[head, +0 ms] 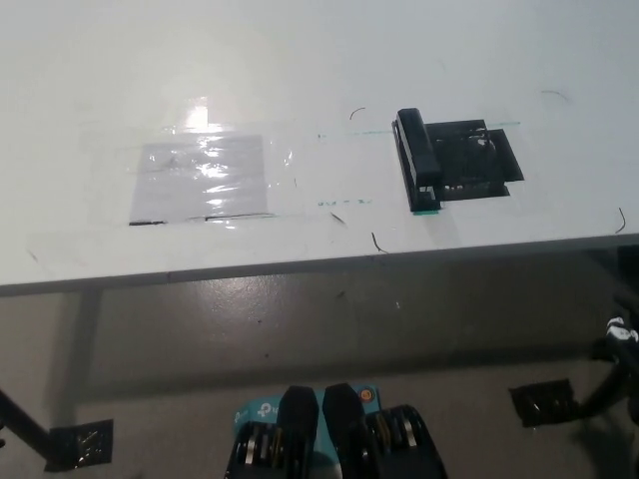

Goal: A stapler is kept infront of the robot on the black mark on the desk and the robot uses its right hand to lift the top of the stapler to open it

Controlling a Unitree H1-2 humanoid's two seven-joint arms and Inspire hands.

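Observation:
A black stapler [418, 160] lies flat on the white desk [319, 60], along the left edge of the black mark [481, 160]. Its top looks down against its base, and a green tip shows at its near end. Nothing touches it. Only a small dark part of my right hand [623, 337] shows at the far right edge, below the desk's front edge and well away from the stapler. Too little of it shows to read its state. My left hand is out of the picture.
A grey patch under shiny clear tape [204, 176] lies on the desk to the left. The desk's front edge [300, 267] runs across the middle, with floor below it. Black foot plates [544, 401] rest on the floor.

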